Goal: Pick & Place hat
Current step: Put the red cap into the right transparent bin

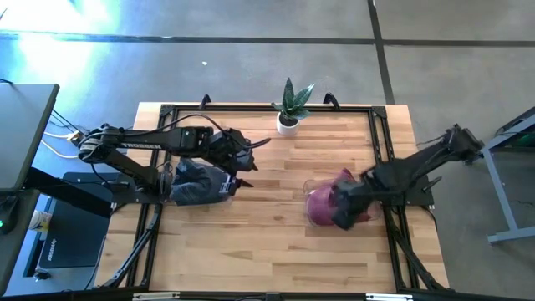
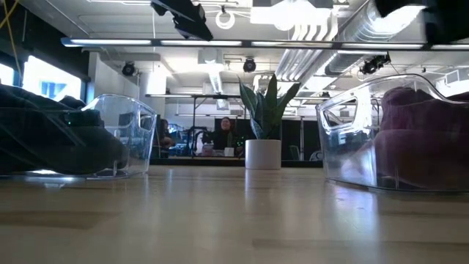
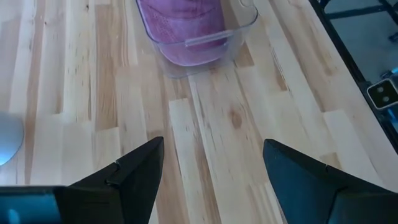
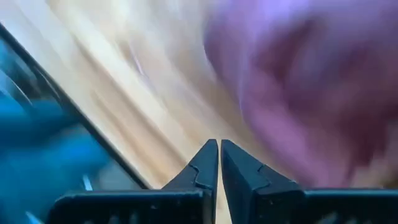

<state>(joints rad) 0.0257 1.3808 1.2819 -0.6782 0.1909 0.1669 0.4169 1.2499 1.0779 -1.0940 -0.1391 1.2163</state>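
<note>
A purple hat [image 1: 320, 201] lies in a clear plastic bin [image 1: 308, 186] right of the table's middle; the low view shows this hat [image 2: 414, 132] through the bin's wall. A dark hat [image 1: 192, 182] fills a second clear bin [image 2: 121, 136] on the left. My right gripper [image 4: 219, 152] hangs shut just above the purple hat's right side [image 4: 298, 74], pointing steeply down with nothing between its fingers. Above the table, just right of the dark hat's bin, my left gripper [image 3: 211, 149] hovers open and faces the purple hat's bin [image 3: 186, 37].
A small potted plant [image 1: 288, 109] in a white pot stands at the middle of the far edge. A black frame [image 1: 380, 134] runs round the wooden top. Bare wood [image 1: 276, 242] lies between the bins and toward the near edge.
</note>
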